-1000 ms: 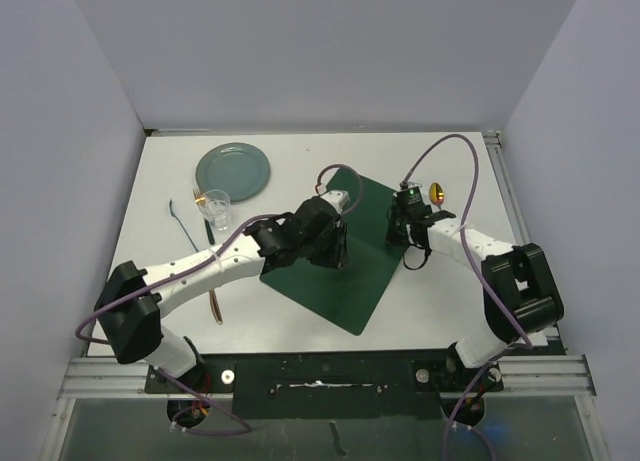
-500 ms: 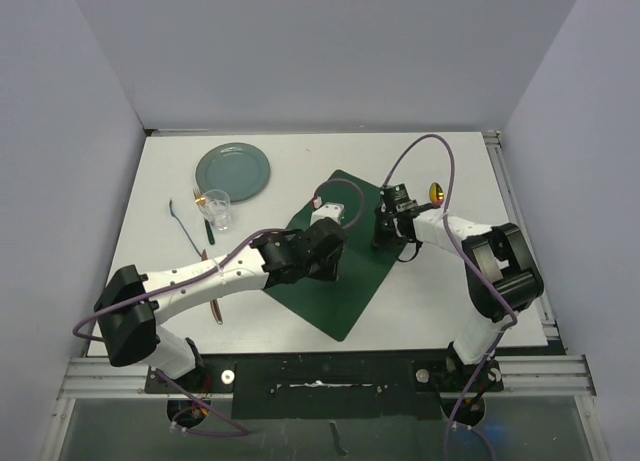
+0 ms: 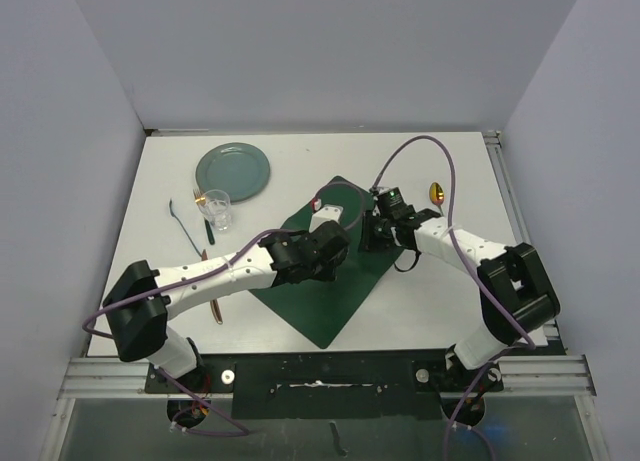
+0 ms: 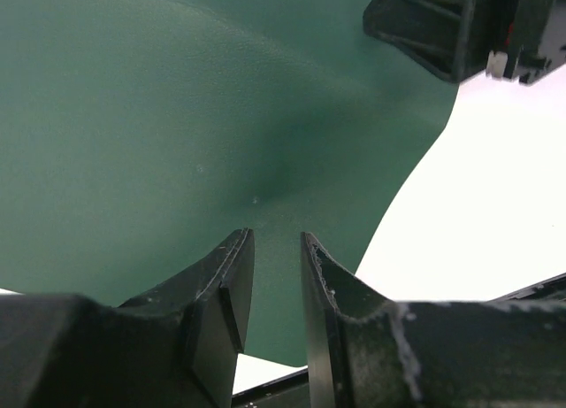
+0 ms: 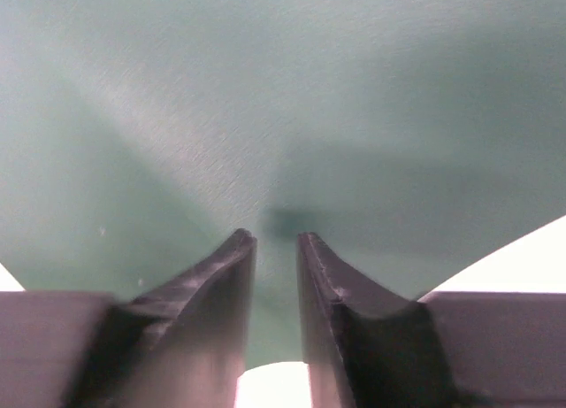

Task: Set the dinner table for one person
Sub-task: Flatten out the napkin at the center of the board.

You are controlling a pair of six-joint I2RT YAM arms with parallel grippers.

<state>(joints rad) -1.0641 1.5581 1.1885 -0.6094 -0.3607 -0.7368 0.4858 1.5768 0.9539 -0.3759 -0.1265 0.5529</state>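
Cutlery and dishes sit well to the left of the left gripper [image 4: 276, 240]. A blue-handled utensil [image 3: 183, 226] lies farthest out, with a clear glass [image 3: 218, 210] just beside it. A round grey-green plate [image 3: 233, 171] is a little past the glass. A slim gold-brown utensil [image 3: 215, 306] lies closer in, its upper part hidden under the left arm. All of them rest on the white table [image 3: 450, 301], which spreads beneath and around both grippers.

The left gripper reaches over the left side of a dark green placemat [image 3: 325, 301], which lies skewed on the table. Its jaws stand narrow, a slim gap between them, with the tips well above the mat. A shallow dent shows in the green just ahead of the tips. They do not pinch the mat.

Just to its right, near but apart, the right gripper [image 5: 270, 240] is over the mat's right edge. Its jaws are also narrow. Green shows through the gap, and creases in the mat run toward the tips, but I cannot tell whether it grips the mat. Right of this gripper, past its arm, a gold spoon [image 3: 437, 192] lies on bare table. The metal rail [image 3: 503, 181] runs along the table's edge beyond it.
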